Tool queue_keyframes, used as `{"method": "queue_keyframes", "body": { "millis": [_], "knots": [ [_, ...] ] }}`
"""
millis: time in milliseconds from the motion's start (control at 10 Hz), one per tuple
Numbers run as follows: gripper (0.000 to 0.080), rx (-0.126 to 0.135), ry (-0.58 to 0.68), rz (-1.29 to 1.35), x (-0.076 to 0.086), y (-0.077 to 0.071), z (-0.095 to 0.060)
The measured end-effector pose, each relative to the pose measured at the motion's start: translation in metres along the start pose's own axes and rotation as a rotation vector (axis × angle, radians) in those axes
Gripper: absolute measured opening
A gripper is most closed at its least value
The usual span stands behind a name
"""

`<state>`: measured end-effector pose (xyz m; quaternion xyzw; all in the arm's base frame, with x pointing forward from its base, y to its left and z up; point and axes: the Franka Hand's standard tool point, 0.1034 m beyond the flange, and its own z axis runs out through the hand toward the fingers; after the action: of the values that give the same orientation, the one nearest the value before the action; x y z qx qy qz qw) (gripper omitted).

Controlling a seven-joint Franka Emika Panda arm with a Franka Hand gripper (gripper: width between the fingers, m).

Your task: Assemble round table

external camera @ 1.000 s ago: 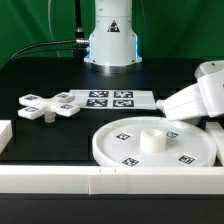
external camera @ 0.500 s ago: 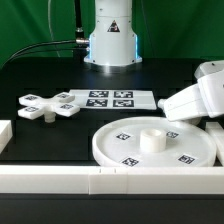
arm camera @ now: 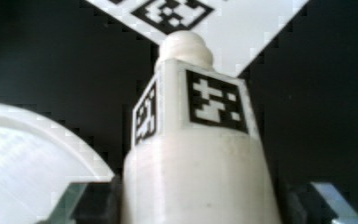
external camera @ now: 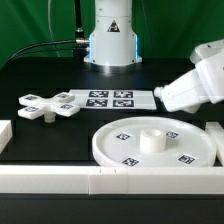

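The claw [arm camera: 202, 205] has a finger on each side of the post [arm camera: 194, 140] and seems to pinch its base, though the contact is blurred in the wrist view. The post juts straight out from the claw, its rounded tip over the marker board [external camera: 110, 98]. The round disc [external camera: 105, 150] lies just below and beside the claw. The cross piece [external camera: 45, 105] sits well apart from the claw, beyond the marker board.

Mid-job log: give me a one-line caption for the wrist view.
Tagged white post framed by the gripper, round disc beside it, marker board beyond.
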<state>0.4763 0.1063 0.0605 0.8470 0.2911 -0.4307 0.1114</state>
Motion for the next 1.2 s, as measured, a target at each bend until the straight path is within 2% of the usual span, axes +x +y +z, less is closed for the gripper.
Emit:
{"method": "queue_keyframes", "body": {
  "millis": [200, 400, 600, 700, 800, 1000, 1100, 1200],
  "knots": [
    [0.0407, 0.004, 0.022, -0.032, -0.012, 0.013, -0.010],
    [0.0407, -0.005, 0.054, -0.035, -0.005, 0.012, -0.009],
    [0.0407, -0.020, 0.178, -0.011, 0.003, 0.021, -0.017],
    [0.0407, 0.009, 0.205, 0.045, -0.005, 0.024, -0.014],
    [0.0409, 0.030, 0.242, 0.097, -0.015, 0.029, -0.022],
    [0.0409, 0.009, 0.332, 0.128, -0.029, 0.042, -0.047],
    [0.0409, -0.013, 0.427, 0.134, -0.032, 0.046, -0.050],
    [0.0409, -0.020, 0.486, 0.133, -0.031, 0.045, -0.048]
  ]
}}
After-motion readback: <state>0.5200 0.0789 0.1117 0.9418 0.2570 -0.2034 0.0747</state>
